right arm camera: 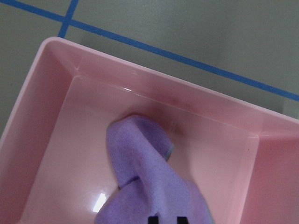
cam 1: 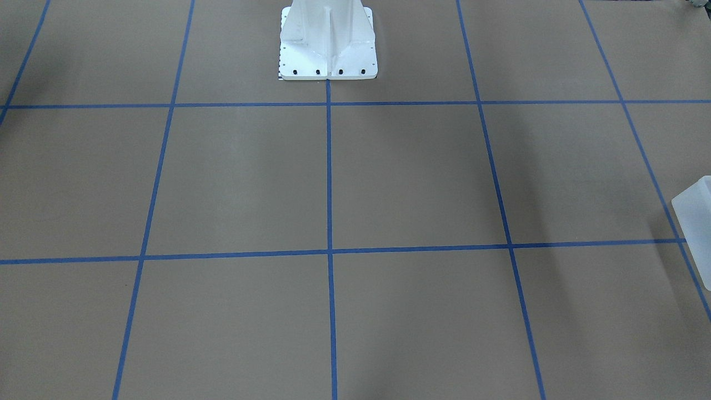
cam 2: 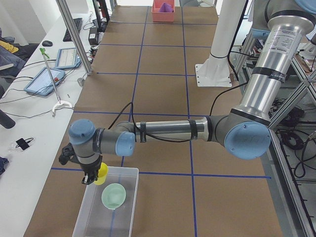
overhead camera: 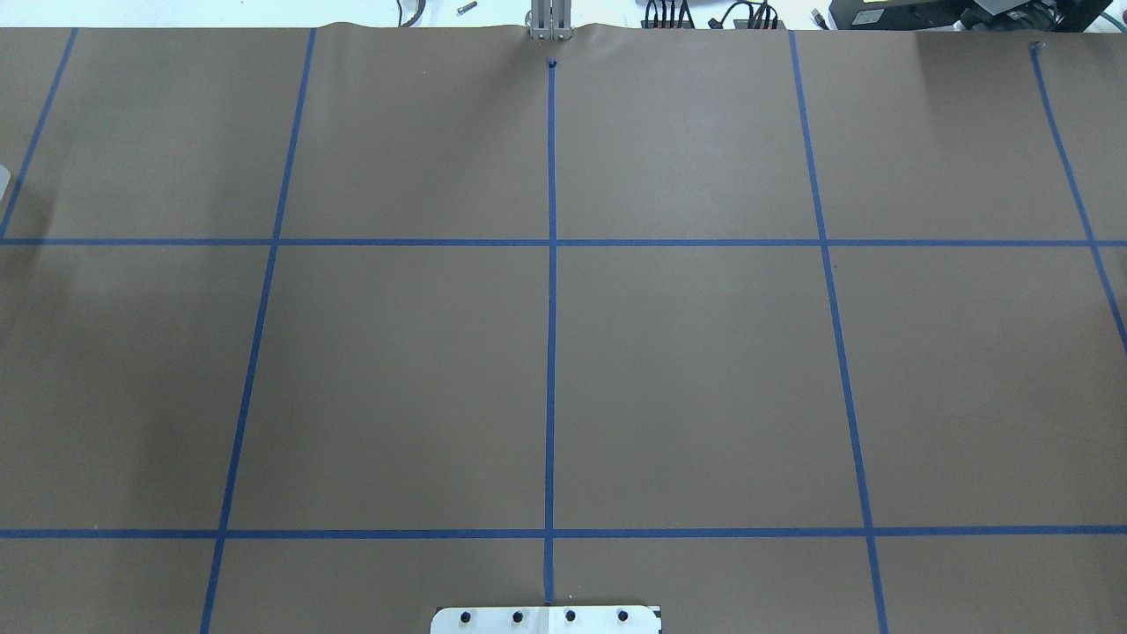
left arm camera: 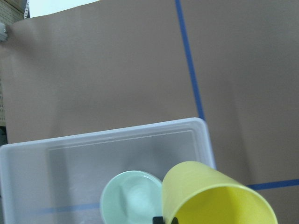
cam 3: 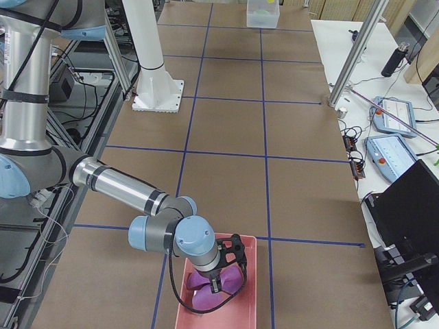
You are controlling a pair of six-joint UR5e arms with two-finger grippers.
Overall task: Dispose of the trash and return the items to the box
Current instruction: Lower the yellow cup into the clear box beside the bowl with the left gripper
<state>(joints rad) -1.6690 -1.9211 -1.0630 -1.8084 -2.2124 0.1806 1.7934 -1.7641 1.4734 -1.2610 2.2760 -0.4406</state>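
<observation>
My left gripper (left arm camera: 166, 220) is shut on the rim of a yellow cup (left arm camera: 215, 196). It holds the cup tilted over the near corner of a clear plastic box (left arm camera: 28, 154). A pale green bowl (left arm camera: 128, 198) lies in that box. The exterior left view shows the same cup (cam 2: 101, 173), bowl (cam 2: 114, 195) and box (cam 2: 84, 217). My right gripper (right arm camera: 167, 218) is down inside a pink bin (right arm camera: 51, 93), shut on a purple cloth (right arm camera: 145, 172) that peaks up to its fingertips. The exterior right view also shows the bin (cam 3: 250, 301) and the cloth (cam 3: 202, 282).
The white robot pedestal (cam 1: 328, 44) stands at the table's back middle. The brown table carries a blue tape grid. A corner of the clear box (cam 1: 694, 216) shows at the front-facing view's right edge. Side benches with tablets (cam 3: 394, 113) and metal posts (cam 2: 74, 37) flank the table.
</observation>
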